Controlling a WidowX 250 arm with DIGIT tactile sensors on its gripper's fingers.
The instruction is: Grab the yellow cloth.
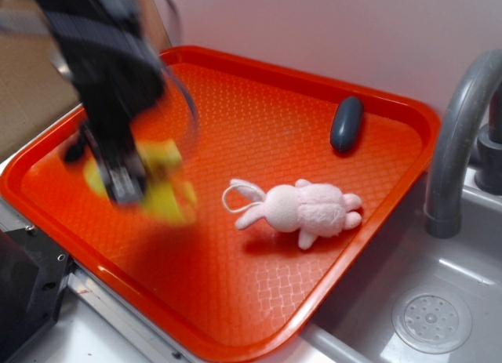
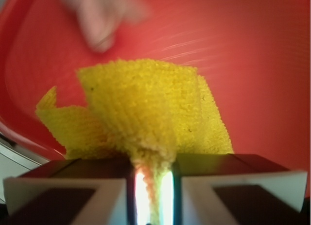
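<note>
Yellow cloth (image 2: pixel 146 113) is bunched and pinched between the two fingers of the gripper (image 2: pixel 153 186), whose jaws stand almost pressed together with only a narrow strip of terry fabric squeezed in the slit between them. From the wrist view the cloth fans out from that pinch in crumpled folds, its frayed edges spreading to both sides over the red tray (image 2: pixel 252 64). In the exterior view the gripper (image 1: pixel 125 183) and the arm above it are blurred, so the fingers there cannot be made out clearly, but the yellow cloth (image 1: pixel 169 186) shows around and beneath them, over the left part of the tray (image 1: pixel 274 128), near its left rim. Whether the cloth touches the tray floor cannot be told. A pink plush bunny (image 1: pixel 302 208) lies on its side near the middle of the tray, to the right of the cloth and apart from it. A dark blue-grey oval object (image 1: pixel 346 123) rests near the tray's far right corner, well apart from the cloth. A grey faucet (image 1: pixel 459 136) rises just beyond the tray's right rim, over a grey sink (image 1: pixel 423 300).
</note>
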